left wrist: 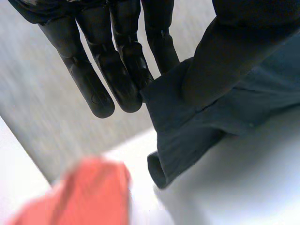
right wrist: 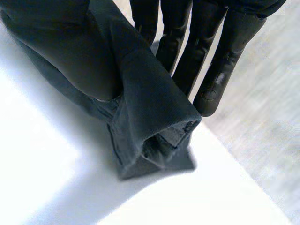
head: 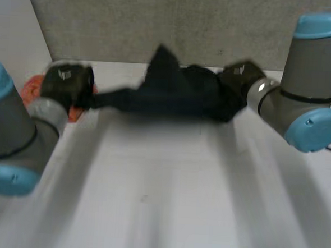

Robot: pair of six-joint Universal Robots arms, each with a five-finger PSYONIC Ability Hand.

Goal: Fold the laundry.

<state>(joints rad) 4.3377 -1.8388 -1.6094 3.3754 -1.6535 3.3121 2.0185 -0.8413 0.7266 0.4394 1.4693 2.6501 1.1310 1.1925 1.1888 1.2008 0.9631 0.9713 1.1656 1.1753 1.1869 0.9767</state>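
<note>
A dark navy garment (head: 178, 94) hangs stretched between my two hands over the far part of the white table (head: 160, 202), with a peak of cloth sticking up in its middle. My left hand (head: 69, 84) holds its left end. In the left wrist view, the straight fingers (left wrist: 108, 61) and the thumb pinch a hemmed edge of the garment (left wrist: 187, 136). My right hand (head: 241, 75) holds the other end. In the right wrist view, the thumb presses a folded corner of the garment (right wrist: 150, 108) against the fingers (right wrist: 187, 56).
An orange cloth (head: 30, 90) lies on the table behind my left hand and shows below its fingertips (left wrist: 89, 197). A grey wall (head: 160, 22) stands close behind the table's far edge. The near table surface is bare white.
</note>
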